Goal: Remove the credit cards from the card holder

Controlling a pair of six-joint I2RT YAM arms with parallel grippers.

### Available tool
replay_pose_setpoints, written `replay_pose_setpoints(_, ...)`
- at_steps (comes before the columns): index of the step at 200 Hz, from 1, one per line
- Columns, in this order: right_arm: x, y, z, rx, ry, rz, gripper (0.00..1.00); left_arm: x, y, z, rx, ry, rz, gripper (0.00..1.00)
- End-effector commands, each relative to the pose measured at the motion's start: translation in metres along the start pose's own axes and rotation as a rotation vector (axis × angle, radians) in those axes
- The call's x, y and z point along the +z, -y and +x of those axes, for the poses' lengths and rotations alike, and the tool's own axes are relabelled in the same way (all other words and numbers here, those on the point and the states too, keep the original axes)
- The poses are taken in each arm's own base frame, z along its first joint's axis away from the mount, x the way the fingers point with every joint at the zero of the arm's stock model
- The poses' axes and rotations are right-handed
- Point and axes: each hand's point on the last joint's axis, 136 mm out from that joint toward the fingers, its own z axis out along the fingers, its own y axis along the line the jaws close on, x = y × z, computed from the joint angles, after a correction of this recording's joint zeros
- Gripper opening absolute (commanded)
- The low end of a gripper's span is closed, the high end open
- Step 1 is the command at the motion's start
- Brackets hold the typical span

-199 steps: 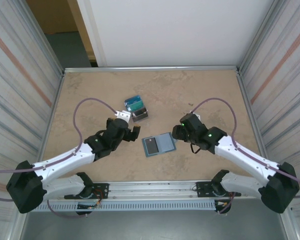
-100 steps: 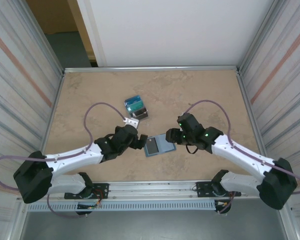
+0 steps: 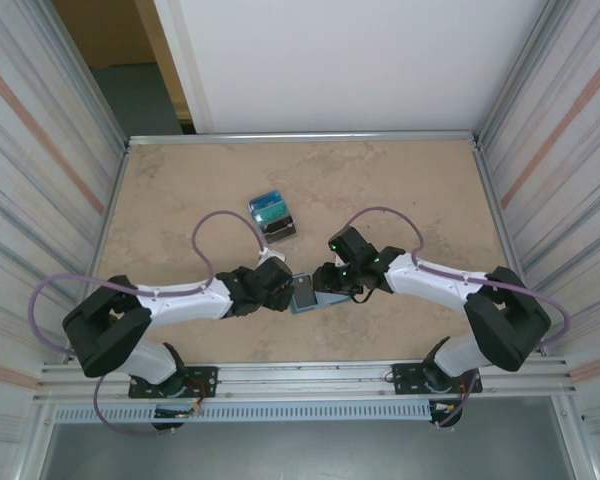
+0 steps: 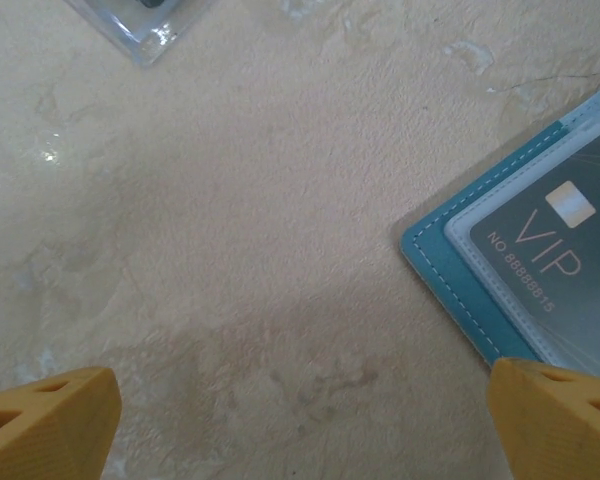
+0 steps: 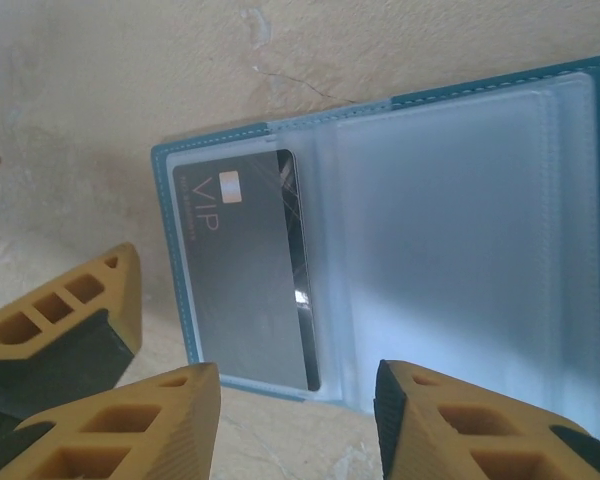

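Fingers of the left gripper [image 4: 300, 400] are seen spread wide apart, low over the table [image 4: 230, 250], with nothing clamped between them. Just ahead and to the right of this gripper, a corner of the card holder [image 4: 450, 270] is seen lying flat. A grey credit card [image 4: 555, 235] marked VIP is tucked under its clear pocket. Farther ahead to the left, the corner of a clear case [image 4: 145, 25] is seen.

The right gripper [image 5: 298, 400] is poised over the near edge of the opened card holder, its fingers [image 5: 130, 430] partly apart and closed on nothing. Directly ahead of it, the credit card is seated in the left pocket, beside a clear pocket panel to the right. To this gripper's left, a yellow finger of the left gripper is seen just beside the card holder's left edge.
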Motion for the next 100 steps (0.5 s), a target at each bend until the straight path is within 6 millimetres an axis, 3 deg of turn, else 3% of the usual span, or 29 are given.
replay_pose_setpoints(1, 0.005, -0.015, -0.006, -0.023, -0.013, -0.040, 0.43, -0.001, 0.005, -0.013, -0.005, 0.025, -0.005, 0.95)
replay_pose_setpoints(100, 0.024, -0.015, -0.005, -0.025, -0.054, -0.057, 0.24, 0.011, 0.006, -0.012, 0.005, 0.010, -0.036, 0.97)
